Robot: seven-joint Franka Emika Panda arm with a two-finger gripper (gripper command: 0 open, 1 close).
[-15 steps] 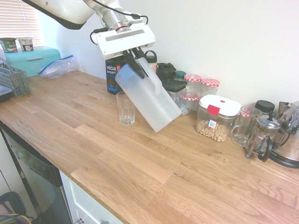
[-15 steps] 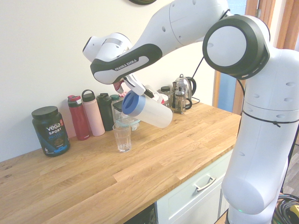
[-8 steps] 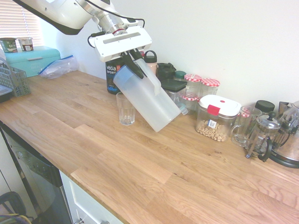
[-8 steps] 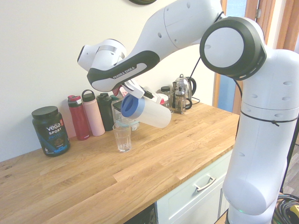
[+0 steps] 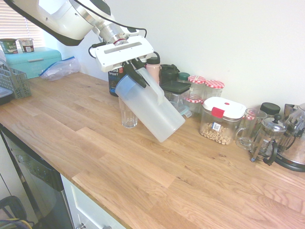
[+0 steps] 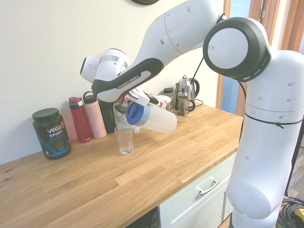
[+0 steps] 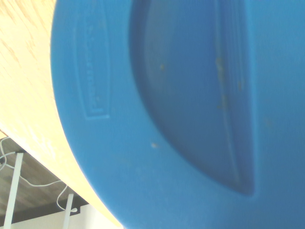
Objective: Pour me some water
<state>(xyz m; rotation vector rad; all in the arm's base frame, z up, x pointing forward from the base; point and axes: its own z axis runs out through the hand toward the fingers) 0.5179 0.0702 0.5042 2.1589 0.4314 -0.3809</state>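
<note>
One wooden counter [image 5: 157, 176] is seen in the first exterior view, with clock directions read on that picture from the pitcher [image 5: 151, 109] and twelve pointing up. Nearest, at seven o'clock, a pale drawer front [image 5: 88, 207] is set below the counter edge. The pitcher is held tilted above the counter, its blue lid [image 5: 126, 86] at the higher end, its base down toward five o'clock. Its handle [image 5: 155, 88] is pinched near the lid by the gripper [image 5: 135, 71]. The glass [image 5: 127, 115] is stood upright at nine o'clock, partly hidden by the pitcher and near its lid end. The wrist view is mostly filled by the lid.

Farther off, a cereal container [image 5: 219, 121] is placed around three o'clock, with a coffee press [image 5: 267, 140] beyond it. Jars with checked lids [image 5: 214, 84] are grouped between two and three, and a pink bottle [image 5: 153, 71] is stood at twelve. At ten, a dark tub [image 5: 113, 83] is partly covered by the pitcher; beyond it are seen a plastic bag [image 5: 59, 69] and a teal box [image 5: 32, 64], on which two small cups [image 5: 26, 46] are set.
</note>
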